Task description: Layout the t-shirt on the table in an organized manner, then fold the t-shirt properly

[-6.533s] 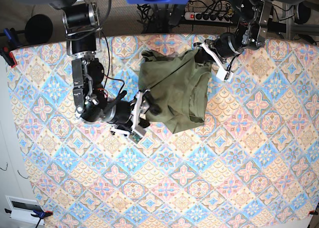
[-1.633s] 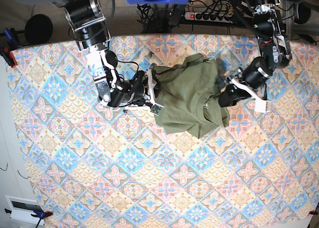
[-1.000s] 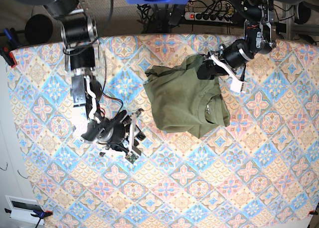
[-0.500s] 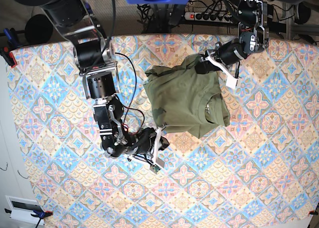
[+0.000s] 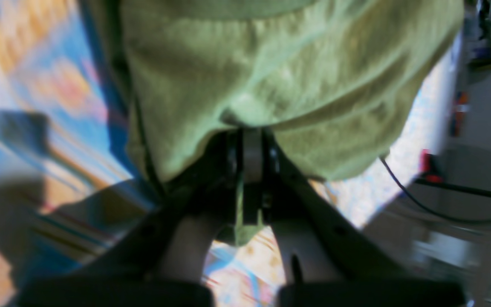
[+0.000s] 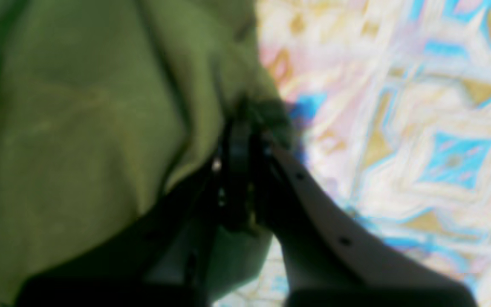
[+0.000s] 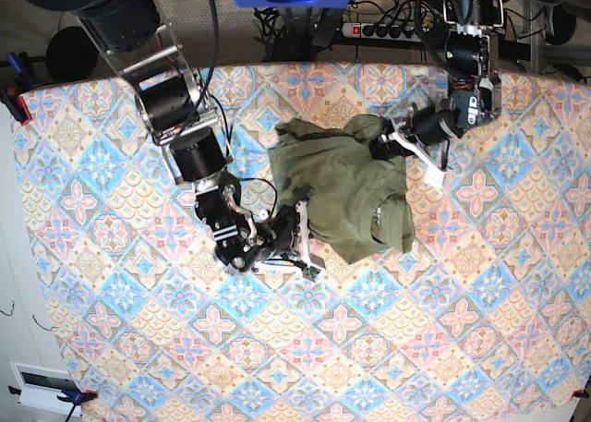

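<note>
The olive-green t-shirt (image 7: 343, 184) lies bunched and wrinkled on the patterned table (image 7: 462, 330), a little behind its middle. At the shirt's far right corner my left gripper (image 7: 381, 146) is shut on the cloth. Its wrist view shows a pinch of t-shirt (image 5: 271, 64) between the closed fingers (image 5: 252, 153), with a scrap of fabric hanging below them. My right gripper (image 7: 300, 223) is shut on the shirt's near left edge. In its wrist view the t-shirt (image 6: 79, 128) fills the left side, and the closed gripper (image 6: 245, 123) holds the hem just above the table (image 6: 420, 128).
A power strip (image 7: 388, 30) and cables run behind the table's back edge. A clamp (image 7: 14, 99) grips the table's left edge. A white box (image 7: 42, 385) sits on the floor at the lower left.
My right gripper has come down and shut on the shirt's near left edge. My left gripper has shut on the far corner and moved slightly nearer. The shirt has bunched up.
</note>
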You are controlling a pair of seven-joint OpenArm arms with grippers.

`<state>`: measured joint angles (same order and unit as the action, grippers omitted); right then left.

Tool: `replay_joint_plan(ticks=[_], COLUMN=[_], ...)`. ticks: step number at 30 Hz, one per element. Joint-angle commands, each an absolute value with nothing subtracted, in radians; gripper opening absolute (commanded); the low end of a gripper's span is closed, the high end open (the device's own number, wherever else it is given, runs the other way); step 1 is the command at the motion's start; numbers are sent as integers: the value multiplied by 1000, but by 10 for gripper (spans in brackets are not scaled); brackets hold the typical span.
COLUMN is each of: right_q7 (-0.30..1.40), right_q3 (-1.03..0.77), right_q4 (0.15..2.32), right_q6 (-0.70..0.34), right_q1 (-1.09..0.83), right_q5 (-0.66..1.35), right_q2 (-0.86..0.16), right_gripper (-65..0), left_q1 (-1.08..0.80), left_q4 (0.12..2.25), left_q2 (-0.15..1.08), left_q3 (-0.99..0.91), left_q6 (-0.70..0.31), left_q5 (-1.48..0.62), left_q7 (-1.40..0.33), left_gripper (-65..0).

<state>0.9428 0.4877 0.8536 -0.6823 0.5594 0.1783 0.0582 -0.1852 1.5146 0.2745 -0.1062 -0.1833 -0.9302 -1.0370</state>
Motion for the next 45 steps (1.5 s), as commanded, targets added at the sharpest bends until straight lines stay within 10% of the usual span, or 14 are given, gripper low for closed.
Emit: replay_joint_plan(ticks=[1, 15, 31, 45], right_q7=[969, 1109, 1109, 1113], right_q3=[486, 447, 70, 147], right_q4=[911, 1581, 1954, 1922], right_q6=[-698, -698, -698, -698], right_q1=[536, 159, -189, -113], right_q5=[189, 194, 346, 518], right_q2=[48, -183, -183, 8], right_gripper=[-630, -631, -631, -631], left_q1=[-165, 125, 386, 140], left_q4=[1526, 1359, 1017, 1267], left_q2=[289, 268, 110, 348], left_q3=[-111, -41, 176, -119], left_q6=[-179, -182, -179, -177], left_q5=[-903, -730, -751, -1030], left_q7=[-1020, -1018, -750, -794], left_gripper=[-650, -650, -650, -650])
